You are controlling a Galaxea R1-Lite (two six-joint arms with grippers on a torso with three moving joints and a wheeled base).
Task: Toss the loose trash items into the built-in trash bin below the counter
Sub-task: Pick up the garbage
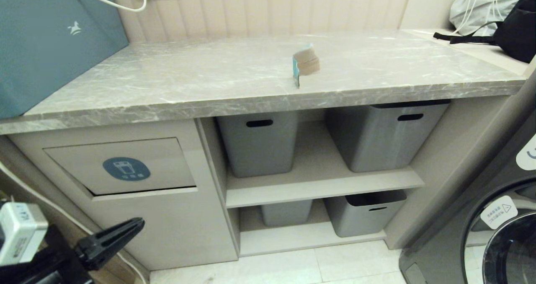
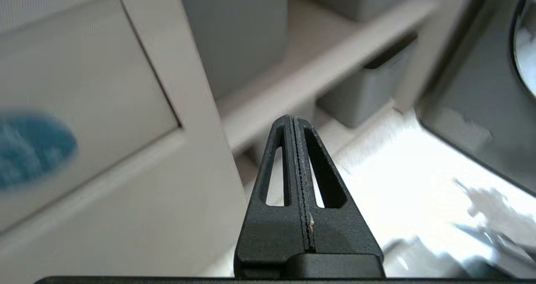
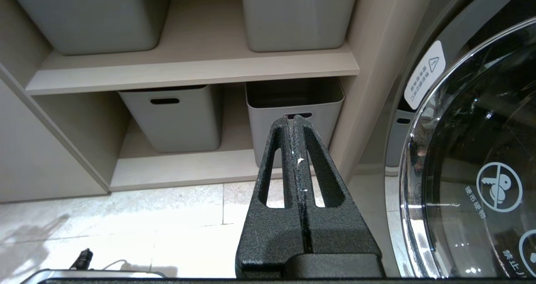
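Observation:
One cardboard scrap (image 1: 305, 63), brown with a turquoise edge, stands on the grey marble counter (image 1: 209, 78) right of its middle. No other scraps show. The built-in trash bin's flap (image 1: 121, 164) with its round blue sticker (image 1: 126, 169) sits in the beige cabinet front below the counter's left end, its lower edge slightly ajar. My left gripper (image 1: 138, 223) is shut and empty, low in front of the cabinet, below and beside the flap (image 2: 83, 108). My right gripper (image 3: 294, 120) is shut and empty, low near the floor facing the lower shelf; it is out of the head view.
Grey plastic bins (image 1: 259, 143) with slot handles fill two shelves right of the cabinet. A washing machine (image 1: 494, 225) stands at the right. A teal box (image 1: 50, 45) rests on the counter's left end, a black bag (image 1: 515, 28) at the far right. The floor is pale tile (image 3: 125, 221).

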